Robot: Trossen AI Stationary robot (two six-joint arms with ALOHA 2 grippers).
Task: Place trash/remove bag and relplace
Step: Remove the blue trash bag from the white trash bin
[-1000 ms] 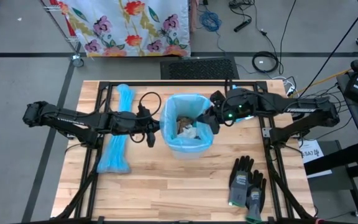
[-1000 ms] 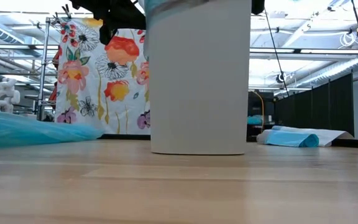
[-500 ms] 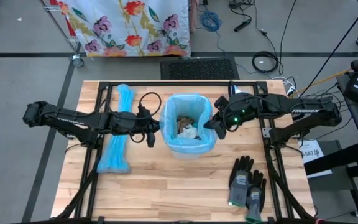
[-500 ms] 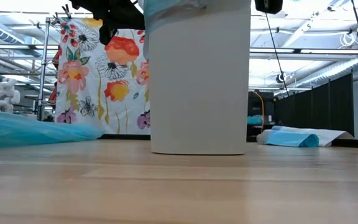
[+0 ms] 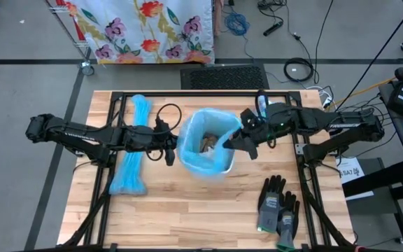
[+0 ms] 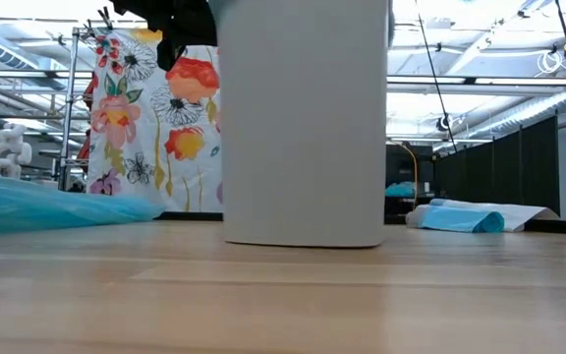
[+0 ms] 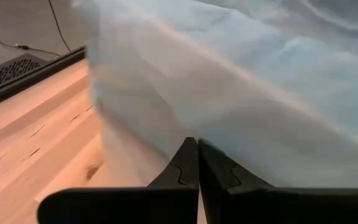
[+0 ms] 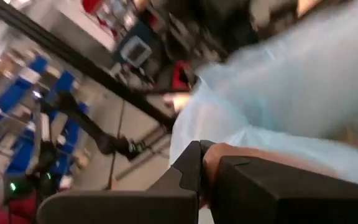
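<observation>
- I'm clenching the right gripper on the bag rim, pulling to free it from the bin.
- I'm keeping the left gripper clenched empty beside it.

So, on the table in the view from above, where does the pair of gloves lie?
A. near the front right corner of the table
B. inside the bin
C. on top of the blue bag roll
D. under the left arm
A: the gloves lie on the bare wood near the table's front right corner, apart from the bin and the blue bag roll.
</observation>
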